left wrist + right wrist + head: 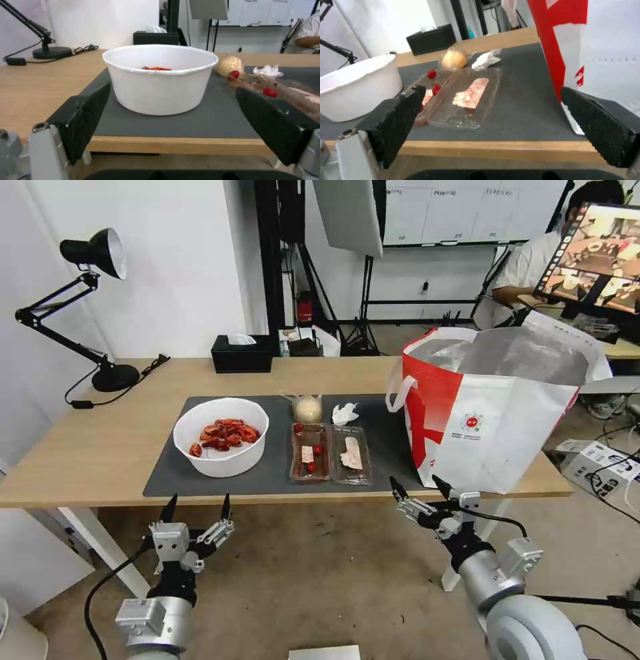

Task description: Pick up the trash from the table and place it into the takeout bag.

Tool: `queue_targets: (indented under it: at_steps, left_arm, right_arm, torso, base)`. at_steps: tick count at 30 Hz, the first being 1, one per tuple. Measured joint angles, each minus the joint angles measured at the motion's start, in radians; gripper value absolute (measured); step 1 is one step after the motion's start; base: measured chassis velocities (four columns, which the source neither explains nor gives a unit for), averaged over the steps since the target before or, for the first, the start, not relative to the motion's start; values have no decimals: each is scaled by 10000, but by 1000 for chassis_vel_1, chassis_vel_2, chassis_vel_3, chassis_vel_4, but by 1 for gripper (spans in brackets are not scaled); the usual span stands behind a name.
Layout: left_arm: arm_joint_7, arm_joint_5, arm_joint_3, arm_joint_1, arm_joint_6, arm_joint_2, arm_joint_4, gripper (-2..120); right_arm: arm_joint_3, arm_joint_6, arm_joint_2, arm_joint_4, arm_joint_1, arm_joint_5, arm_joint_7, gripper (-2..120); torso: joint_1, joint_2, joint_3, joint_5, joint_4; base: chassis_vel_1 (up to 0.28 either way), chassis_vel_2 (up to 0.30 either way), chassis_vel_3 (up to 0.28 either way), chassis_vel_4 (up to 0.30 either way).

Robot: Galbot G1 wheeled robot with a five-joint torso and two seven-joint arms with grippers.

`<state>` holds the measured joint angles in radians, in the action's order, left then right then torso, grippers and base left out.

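grippers (197, 507) (419, 487) apart before table (100, 447)

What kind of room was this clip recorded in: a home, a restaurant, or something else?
Most likely a lab or studio staged as a dining spot, not a home. Behind the table stand lighting stands with a softbox, a whiteboard hangs on the far wall, and a monitor sits at a side desk.

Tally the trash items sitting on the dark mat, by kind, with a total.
White bowl of crayfish shells: 1
Clear two-part tray: 1
Crumpled white tissue: 1
Small beige knotted bag: 1
Total: 4, none yet in the takeout bag.
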<state>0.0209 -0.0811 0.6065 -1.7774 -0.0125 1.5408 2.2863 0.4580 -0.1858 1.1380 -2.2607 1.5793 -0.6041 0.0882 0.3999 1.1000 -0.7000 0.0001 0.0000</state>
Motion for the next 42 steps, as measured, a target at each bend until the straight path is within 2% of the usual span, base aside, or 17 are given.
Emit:
queue_targets:
  at_steps: [9, 12, 14, 15, 17, 18, 20, 21, 23, 24, 27, 28, 31, 37, 42]
  left_arm:
    - [-7, -9, 16, -30, 17, -5, 41, 100]
    - [-12, -18, 12, -48, 29, -14, 55, 100]
    - [-43, -4, 9, -22, 77, -49, 56, 100]
    - [-43, -4, 9, -22, 77, -49, 56, 100]
    - [-81, 1, 16, 34, 168, -134, 55, 100]
    - [-81, 1, 16, 34, 168, -134, 55, 100]
    - [-89, -6, 19, 57, 245, -202, 52, 100]
    - [-89, -6, 19, 57, 245, -202, 52, 100]
    - [-102, -15, 50, 46, 272, -213, 55, 100]
    - [-102, -15, 50, 46, 272, -213, 55, 100]
    - [-119, -26, 73, 30, 309, -191, 91, 100]
    - [-119, -26, 73, 30, 309, -191, 91, 100]
    - [-133, -26, 74, 25, 342, -175, 85, 100]
    - [-143, -26, 100, 32, 382, -181, 12, 100]
    - [-147, -31, 115, 30, 436, -183, -64, 100]
  right_arm:
    - [-137, 0, 11, -5, 17, 21, 17, 100]
    - [-235, -7, -15, -53, -21, -345, 123, 100]
    - [-618, -63, -23, -253, -262, -1914, 690, 100]
    - [-618, -63, -23, -253, -262, -1914, 690, 100]
    - [-1062, -91, 0, -565, -734, -4047, 1640, 100]
    - [-1062, -91, 0, -565, -734, -4047, 1640, 100]
    - [-1341, -112, 74, -744, -1277, -5893, 2422, 100]
    - [-1341, -112, 74, -744, -1277, -5893, 2422, 100]
    - [-1607, -93, 192, -758, -1776, -7507, 3273, 100]
    - [-1607, -93, 192, -758, -1776, -7507, 3273, 100]
    - [-1986, 265, 544, -488, -2336, -9008, 4294, 100]
    - [-1986, 265, 544, -488, -2336, -9008, 4294, 100]
    - [-2399, 794, 1161, 47, -2665, -9344, 4727, 100]
    - [-2691, 1140, 1959, 536, -2800, -9153, 4943, 100]
    - [-2799, 1216, 2262, 784, -2845, -9041, 4947, 100]
  torso:
    - [0, 0, 0, -1, 0]
    - [0, 0, 0, -1, 0]
    - [0, 0, 1, -1, -1]
    - [0, 0, 1, -1, -1]
    - [0, 0, 0, -2, 2]
    - [0, 0, 0, -2, 2]
    - [0, 0, 0, -2, 0]
    - [0, 0, 0, -2, 0]
    - [1, 0, 0, -2, 1]
    - [1, 0, 0, -2, 1]
    - [0, 0, 0, -1, 1]
    - [0, 0, 0, -1, 1]
    - [1, 0, 0, -1, 0]
    - [1, 0, 0, -2, 0]
    - [1, 0, 0, -3, 0]
  base:
    - [0, 0, 0, 0]
    - [0, 0, 0, 0]
    - [0, 0, 0, 0]
    - [0, 0, 0, 0]
    - [0, 0, 0, 0]
    - [0, 0, 0, 0]
    - [0, 0, 0, 0]
    - [0, 0, 0, 0]
    - [0, 0, 0, 0]
    - [0, 0, 0, 0]
    - [0, 0, 0, 0]
    - [0, 0, 0, 0]
    - [0, 0, 0, 0]
    - [0, 0, 0, 0]
    - [0, 0, 0, 0]
